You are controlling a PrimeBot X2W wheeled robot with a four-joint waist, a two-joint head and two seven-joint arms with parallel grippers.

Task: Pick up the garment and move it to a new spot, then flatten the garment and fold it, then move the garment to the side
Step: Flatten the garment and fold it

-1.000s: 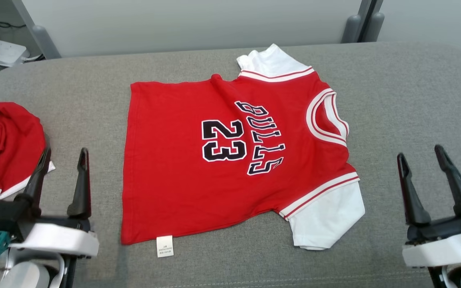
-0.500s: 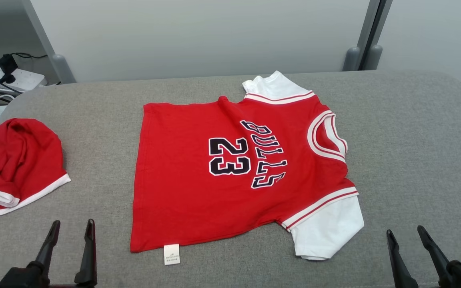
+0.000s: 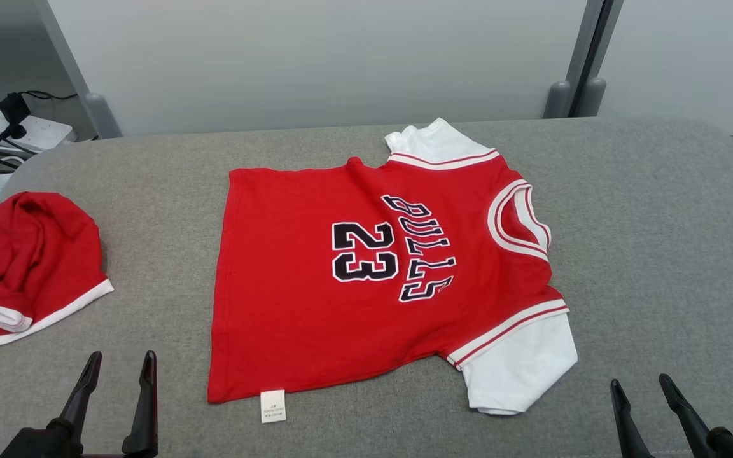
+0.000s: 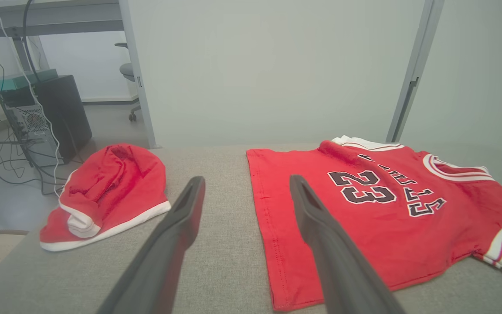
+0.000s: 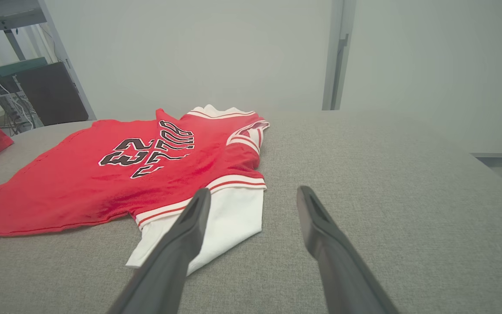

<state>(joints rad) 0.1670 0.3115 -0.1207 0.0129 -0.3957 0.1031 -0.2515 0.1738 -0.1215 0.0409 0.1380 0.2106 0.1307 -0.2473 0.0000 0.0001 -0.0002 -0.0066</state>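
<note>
- Over the last second your head view has shifted, and both sets of fingers now sit lower in it. That is mostly the arms drawing back and down; the cloth has not moved on the desk [image 3: 659,222].
- The left fingers [image 3: 145,394] and right fingers [image 3: 683,407] have stayed spread wide, holding nothing and touching no cloth.
- The jersey [image 3: 366,273] lies spread face up ahead of and between the two sets of fingers. Its hem is toward the left fingers and its near white sleeve just ahead of the right ones.
- A bunched red garment [image 3: 29,261] lies ahead of the left fingers, on their outer side.
- You look to be between steps: flattening is nearly done, bar a ridge at the far edge, and the fold is not yet begun.
</note>
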